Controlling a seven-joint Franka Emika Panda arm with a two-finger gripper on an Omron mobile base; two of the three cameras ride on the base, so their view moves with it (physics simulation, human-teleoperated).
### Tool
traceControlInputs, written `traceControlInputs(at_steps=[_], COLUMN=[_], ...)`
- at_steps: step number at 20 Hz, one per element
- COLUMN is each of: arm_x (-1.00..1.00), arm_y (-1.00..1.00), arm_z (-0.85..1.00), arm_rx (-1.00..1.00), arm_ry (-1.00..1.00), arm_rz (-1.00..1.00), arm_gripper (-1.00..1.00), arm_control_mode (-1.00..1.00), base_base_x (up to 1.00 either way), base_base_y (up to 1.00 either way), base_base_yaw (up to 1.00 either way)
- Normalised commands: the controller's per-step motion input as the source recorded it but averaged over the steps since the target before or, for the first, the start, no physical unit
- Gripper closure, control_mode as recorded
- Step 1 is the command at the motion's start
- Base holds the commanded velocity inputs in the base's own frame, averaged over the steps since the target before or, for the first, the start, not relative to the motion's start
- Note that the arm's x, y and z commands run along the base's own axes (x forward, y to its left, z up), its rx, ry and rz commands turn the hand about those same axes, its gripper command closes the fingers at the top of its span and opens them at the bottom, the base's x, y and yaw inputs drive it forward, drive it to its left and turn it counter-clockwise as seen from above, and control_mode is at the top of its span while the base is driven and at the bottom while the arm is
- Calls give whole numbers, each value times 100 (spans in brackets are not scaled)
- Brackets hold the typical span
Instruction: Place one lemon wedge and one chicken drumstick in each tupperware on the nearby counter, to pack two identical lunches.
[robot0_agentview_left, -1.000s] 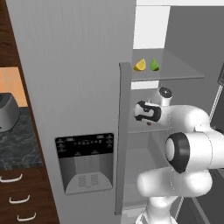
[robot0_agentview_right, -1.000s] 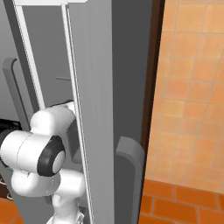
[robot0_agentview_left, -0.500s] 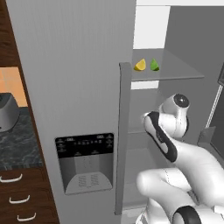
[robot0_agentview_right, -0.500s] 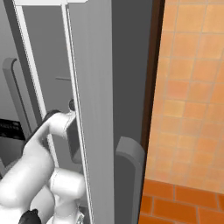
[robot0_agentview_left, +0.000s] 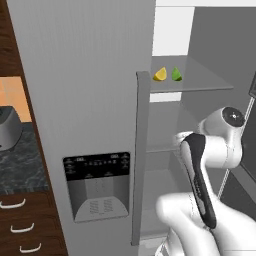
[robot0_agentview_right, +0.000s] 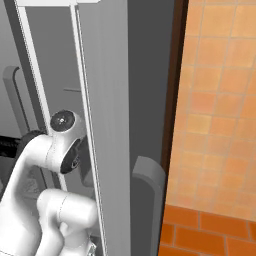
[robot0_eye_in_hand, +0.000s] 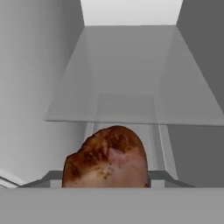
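The arm (robot0_agentview_left: 210, 165) reaches into an open fridge (robot0_agentview_left: 90, 100), its elbow bent in front of the lower shelves. In the hand view a reddish-brown drumstick (robot0_eye_in_hand: 107, 159) sits right at the bottom edge, close to the camera, with a glass shelf (robot0_eye_in_hand: 131, 100) and the grey fridge walls beyond it. The tool's fingertips are hidden behind the meat, so I cannot tell whether the tool is pinching the drumstick or only standing near it.

In the left base view, a yellow wedge (robot0_agentview_left: 160, 74) and a green wedge (robot0_agentview_left: 176, 74) lie side by side, just apart, on an upper glass shelf (robot0_agentview_left: 205, 80) inside the fridge, above the arm. A closed fridge door (robot0_agentview_left: 142, 150) faces the camera, to the left of the open shelves. To the left, a dark marbled counter (robot0_agentview_left: 20, 165) carries a steel toaster (robot0_agentview_left: 9, 129) above wood drawers (robot0_agentview_left: 22, 230).

In the right base view the arm (robot0_agentview_right: 50, 150) leans behind the door's edge, with an orange tiled wall (robot0_agentview_right: 220, 100) to the right.
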Motion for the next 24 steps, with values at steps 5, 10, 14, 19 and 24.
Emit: traceControlInputs(at_steps=[5,10,14,19,24], arm_x=[-20,0,0,0,0], arm_y=[5,0,0,0,0], arm_z=[0,0,0,0,0], arm_rx=[-2,0,0,0,0], arm_ry=[-2,0,0,0,0], arm_rz=[1,0,0,0,0], arm_gripper=[100,100,100,100,100], arm_control_mode=[100,100,100,100,100], base_base_x=[-77,-26,11,40,51], base_base_y=[61,100,100,100,100], base_base_yaw=[13,11,7,6,4])
